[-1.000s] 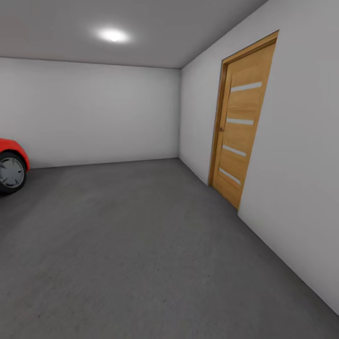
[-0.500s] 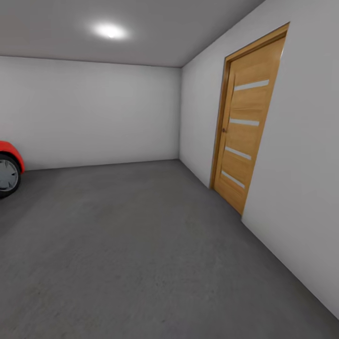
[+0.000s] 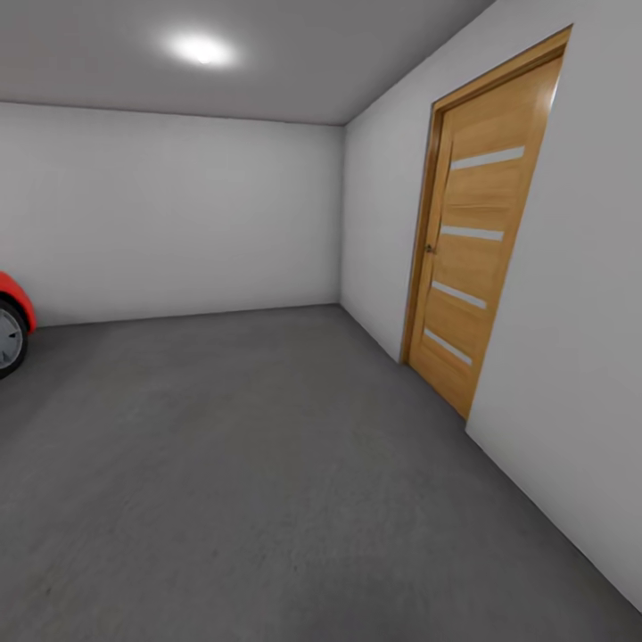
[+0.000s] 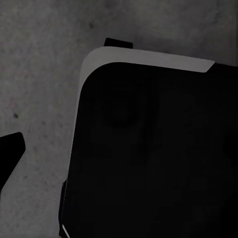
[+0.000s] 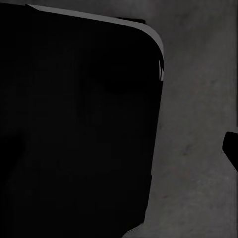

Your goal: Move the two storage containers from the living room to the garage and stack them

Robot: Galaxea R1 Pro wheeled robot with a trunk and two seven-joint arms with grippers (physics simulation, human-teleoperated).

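I am in the garage, over its dark grey concrete floor (image 3: 267, 464). The two storage containers and the living room are out of view. In the left wrist view one dark fingertip (image 4: 9, 156) of my left gripper sits at the picture's edge over bare concrete, with nothing held. One dark fingertip (image 5: 231, 148) of my right gripper likewise sits at the far edge of the right wrist view, also with nothing held. Both fingers stand wide apart from the centre of their views.
A red car's (image 3: 11, 330) wheel and fender stand at the far left. A wooden door (image 3: 477, 259) is shut in the white right wall. My black base (image 4: 148, 158) (image 5: 74, 124) is close under both wrists. Open concrete stretches ahead to the back wall.
The whole head view has shifted: the camera moved straight forward, so the car slid toward the left edge and the door looms larger. Nothing in the room itself moved.
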